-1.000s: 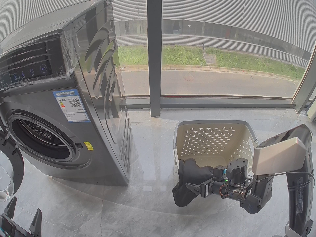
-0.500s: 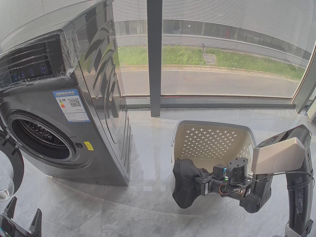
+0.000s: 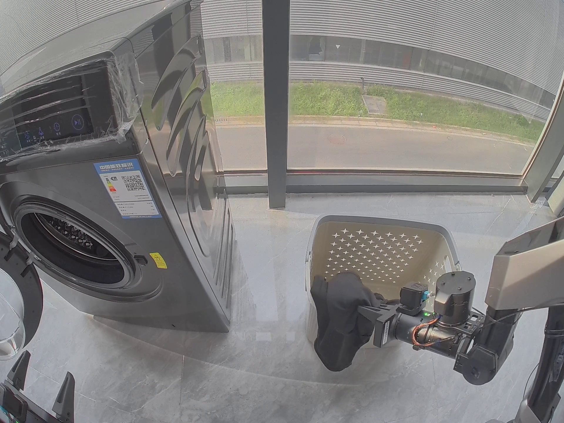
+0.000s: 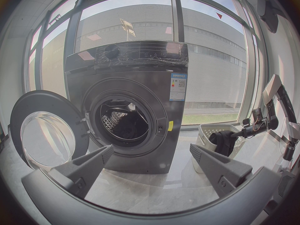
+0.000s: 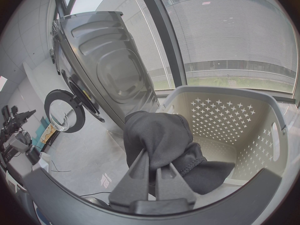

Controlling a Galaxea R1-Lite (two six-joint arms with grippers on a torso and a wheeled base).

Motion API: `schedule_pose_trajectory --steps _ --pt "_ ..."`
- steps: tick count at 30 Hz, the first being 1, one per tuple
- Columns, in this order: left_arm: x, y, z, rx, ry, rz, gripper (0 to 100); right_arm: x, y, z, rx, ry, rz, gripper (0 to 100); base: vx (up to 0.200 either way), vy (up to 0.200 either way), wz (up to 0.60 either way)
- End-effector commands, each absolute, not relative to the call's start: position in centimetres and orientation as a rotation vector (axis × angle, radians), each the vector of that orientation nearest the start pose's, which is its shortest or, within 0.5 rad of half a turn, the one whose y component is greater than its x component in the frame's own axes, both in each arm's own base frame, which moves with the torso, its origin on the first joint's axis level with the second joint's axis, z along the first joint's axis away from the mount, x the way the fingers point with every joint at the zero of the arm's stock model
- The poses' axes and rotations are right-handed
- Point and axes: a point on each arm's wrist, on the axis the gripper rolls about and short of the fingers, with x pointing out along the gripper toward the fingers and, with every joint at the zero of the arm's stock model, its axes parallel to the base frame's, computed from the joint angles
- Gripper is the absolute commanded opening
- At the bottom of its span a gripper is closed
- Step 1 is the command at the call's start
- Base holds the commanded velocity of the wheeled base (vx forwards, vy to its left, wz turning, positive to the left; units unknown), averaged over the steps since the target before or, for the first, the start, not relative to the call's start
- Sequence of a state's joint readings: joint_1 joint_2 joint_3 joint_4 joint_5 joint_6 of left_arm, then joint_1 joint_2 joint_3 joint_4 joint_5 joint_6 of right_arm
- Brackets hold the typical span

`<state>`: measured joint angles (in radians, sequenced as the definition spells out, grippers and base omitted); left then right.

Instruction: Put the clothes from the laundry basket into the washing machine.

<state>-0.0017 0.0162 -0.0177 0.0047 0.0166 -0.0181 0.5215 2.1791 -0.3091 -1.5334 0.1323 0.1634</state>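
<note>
Right gripper (image 5: pixel 152 161): fingers pressed together on a bunched fold of a black garment (image 3: pixel 341 318); the hold looks firm, taken on doubled cloth rather than a loose edge.

Location of the garment: raised at the near rim of the laundry basket (image 3: pixel 382 221) on the side facing the washing machine (image 3: pixel 176 148); most of it hangs down the outside of the basket wall, and one end trails back over the rim. Judgement: it is held this way to lift it out of the basket, ready for the carry across to the drum.

Basket: standing on the floor to the right of the machine, apart from it; the perforated walls and the visible part of its floor show no other clothing.

Machine: the round door (image 4: pixel 47 125) is swung wide open, which leaves the drum opening (image 4: pixel 123 121) unobstructed for loading.

Left gripper (image 4: pixel 150 147): fingers spread wide, holding nothing; low, in front of the machine and facing the opening; judged to be on standby.

Not established: the type of garment; whether its lowest fold touches the floor; the near corner of the basket floor, which is hidden behind cloth and gripper; whether the dark mass inside the drum is clothing or shadow; the door is cut off at the edge of the head view.
</note>
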Motion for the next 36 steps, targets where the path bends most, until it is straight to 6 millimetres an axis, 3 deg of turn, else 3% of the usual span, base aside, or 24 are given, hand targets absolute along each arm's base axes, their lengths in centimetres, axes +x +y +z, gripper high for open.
schedule_pose_trajectory --steps 1,10,21,26,36 --pt "-2.3 0.0 7.6 -0.018 0.000 0.015 100 21.5 14.7 7.2 0.115 0.251 0.693 0 0.000 0.000 0.00" --pt "-2.3 0.0 7.6 -0.017 0.000 0.015 100 19.1 14.6 13.1 0.150 0.016 0.718 0 0.000 0.000 0.00" --pt "-2.3 0.0 7.6 -0.017 0.000 0.015 100 20.2 14.2 15.6 0.114 -0.073 0.476 0 0.000 0.000 0.00" --pt "-2.3 0.0 7.6 -0.015 0.000 0.014 100 20.3 13.9 15.8 0.113 -0.046 0.323 0 0.000 0.000 0.00" --pt "-2.3 0.0 7.6 -0.018 0.000 0.014 100 20.4 13.8 16.0 0.125 -0.054 0.285 0 -0.200 0.000 0.00"
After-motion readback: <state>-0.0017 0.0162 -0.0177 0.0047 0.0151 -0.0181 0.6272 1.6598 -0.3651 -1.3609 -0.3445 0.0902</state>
